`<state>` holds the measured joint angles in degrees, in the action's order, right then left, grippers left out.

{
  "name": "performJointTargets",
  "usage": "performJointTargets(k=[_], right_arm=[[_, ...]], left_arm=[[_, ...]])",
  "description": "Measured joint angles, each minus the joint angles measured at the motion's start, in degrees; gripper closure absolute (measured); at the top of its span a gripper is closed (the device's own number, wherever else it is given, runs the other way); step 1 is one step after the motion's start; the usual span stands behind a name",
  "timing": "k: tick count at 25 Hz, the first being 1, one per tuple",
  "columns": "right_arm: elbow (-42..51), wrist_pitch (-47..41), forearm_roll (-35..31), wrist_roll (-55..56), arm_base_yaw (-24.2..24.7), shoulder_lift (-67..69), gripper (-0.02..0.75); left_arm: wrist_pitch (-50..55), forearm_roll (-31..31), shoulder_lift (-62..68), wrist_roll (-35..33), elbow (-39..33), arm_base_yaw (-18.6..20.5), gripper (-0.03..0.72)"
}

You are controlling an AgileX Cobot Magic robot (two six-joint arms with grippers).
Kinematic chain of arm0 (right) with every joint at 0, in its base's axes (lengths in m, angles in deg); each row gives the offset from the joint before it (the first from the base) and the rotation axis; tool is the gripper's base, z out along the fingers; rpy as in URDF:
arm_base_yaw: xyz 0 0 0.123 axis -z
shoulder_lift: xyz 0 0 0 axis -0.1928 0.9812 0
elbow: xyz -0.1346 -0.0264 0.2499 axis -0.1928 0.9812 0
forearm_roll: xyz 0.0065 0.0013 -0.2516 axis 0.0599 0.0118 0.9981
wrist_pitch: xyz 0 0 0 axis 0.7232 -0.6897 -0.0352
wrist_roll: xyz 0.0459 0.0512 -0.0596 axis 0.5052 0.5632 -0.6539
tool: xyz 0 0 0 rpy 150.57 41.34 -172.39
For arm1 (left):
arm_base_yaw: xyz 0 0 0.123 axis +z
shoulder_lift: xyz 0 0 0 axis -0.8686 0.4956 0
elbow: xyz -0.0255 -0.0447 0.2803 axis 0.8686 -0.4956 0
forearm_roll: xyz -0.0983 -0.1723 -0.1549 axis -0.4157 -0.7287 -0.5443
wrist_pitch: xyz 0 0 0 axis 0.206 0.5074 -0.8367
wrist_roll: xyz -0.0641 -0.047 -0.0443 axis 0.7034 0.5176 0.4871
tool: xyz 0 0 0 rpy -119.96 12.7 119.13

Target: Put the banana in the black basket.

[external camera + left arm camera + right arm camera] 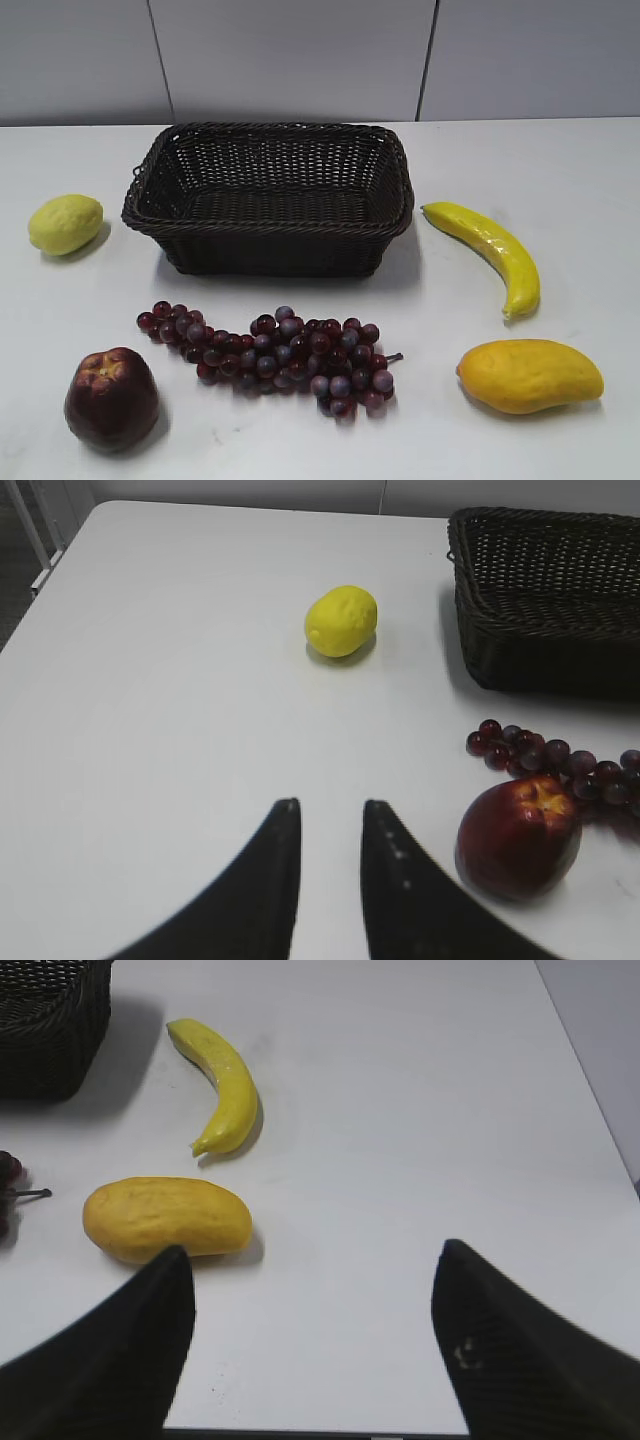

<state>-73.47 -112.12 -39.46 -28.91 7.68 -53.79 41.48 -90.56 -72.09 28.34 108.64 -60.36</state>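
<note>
The banana (489, 253) lies on the white table to the right of the black basket (270, 198), and it also shows in the right wrist view (226, 1083). The basket stands empty at the back middle; its corner shows in the left wrist view (545, 595) and the right wrist view (50, 1020). My right gripper (312, 1260) is wide open and empty, near the table's front edge, below and right of the banana. My left gripper (326, 810) has its jaws nearly together with nothing between them, over bare table at the front left. Neither gripper shows in the exterior view.
A mango (530, 375) lies in front of the banana, close to my right gripper's left finger (165, 1218). A bunch of red grapes (270, 355) lies before the basket. A dark red apple (111, 398) sits front left, a lemon (65, 224) left of the basket.
</note>
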Motion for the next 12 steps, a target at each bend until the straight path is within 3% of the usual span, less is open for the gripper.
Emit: performJointTargets(k=[12], right_arm=[[0.00, 0.00, 0.00, 0.00, 0.00, 0.00, 0.148]], left_arm=[[0.00, 0.00, 0.00, 0.00, 0.00, 0.00, 0.484]])
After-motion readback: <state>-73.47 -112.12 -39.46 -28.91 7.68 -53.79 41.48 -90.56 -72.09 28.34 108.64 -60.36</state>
